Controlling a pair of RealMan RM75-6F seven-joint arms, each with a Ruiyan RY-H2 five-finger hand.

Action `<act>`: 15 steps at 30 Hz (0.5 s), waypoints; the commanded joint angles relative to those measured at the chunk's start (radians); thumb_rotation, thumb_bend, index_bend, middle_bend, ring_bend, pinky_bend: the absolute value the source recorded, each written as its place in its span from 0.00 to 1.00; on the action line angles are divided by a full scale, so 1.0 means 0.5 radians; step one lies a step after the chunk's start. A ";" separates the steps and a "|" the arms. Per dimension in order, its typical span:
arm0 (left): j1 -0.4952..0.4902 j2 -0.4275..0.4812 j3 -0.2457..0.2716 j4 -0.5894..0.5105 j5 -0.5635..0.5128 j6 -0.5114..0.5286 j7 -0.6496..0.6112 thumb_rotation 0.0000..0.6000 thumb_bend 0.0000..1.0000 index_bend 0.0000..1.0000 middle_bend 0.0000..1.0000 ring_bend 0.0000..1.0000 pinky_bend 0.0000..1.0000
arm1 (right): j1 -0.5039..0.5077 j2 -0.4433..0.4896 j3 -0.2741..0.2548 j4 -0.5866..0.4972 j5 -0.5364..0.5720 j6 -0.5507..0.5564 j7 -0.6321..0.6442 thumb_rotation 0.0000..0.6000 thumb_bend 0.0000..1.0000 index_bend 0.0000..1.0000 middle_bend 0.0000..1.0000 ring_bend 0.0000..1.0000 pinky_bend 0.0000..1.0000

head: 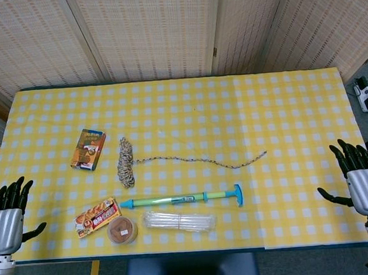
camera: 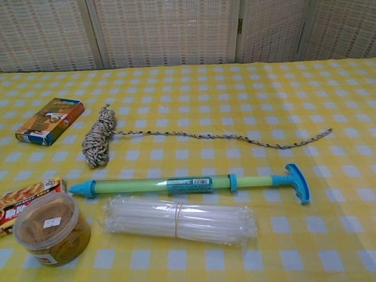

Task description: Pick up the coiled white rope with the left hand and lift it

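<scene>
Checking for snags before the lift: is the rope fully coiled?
Partly. The rope is bundled at one end, but a loose tail trails across the tablecloth toward the robot's right.

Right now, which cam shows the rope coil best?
Chest view: the rope coil is closer and larger, its wraps and trailing tail distinct. Head view shows the whole rope from above, smaller, but with both hands at the table edges.

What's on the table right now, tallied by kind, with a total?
Rope: 1, coiled white rope
Boxes: 2, orange and blue box, snack box
Tubs: 1, round tub
Pump toys: 1, water pump
Straw bundles: 1, straw bundle
Total: 6
</scene>
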 commanded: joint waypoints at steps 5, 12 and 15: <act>-0.009 0.015 0.007 -0.027 -0.023 -0.037 0.009 1.00 0.09 0.00 0.00 0.00 0.00 | 0.008 -0.014 0.000 0.014 0.002 -0.009 0.010 0.73 0.24 0.00 0.00 0.04 0.00; -0.004 0.033 0.011 -0.026 -0.021 -0.031 -0.014 1.00 0.09 0.00 0.00 0.00 0.00 | -0.009 -0.018 -0.007 0.025 -0.012 0.025 0.033 0.76 0.24 0.00 0.00 0.03 0.00; -0.026 0.058 0.015 -0.023 0.005 -0.060 -0.053 1.00 0.09 0.00 0.00 0.01 0.00 | -0.018 -0.016 -0.010 0.028 -0.023 0.042 0.050 0.76 0.24 0.00 0.00 0.03 0.00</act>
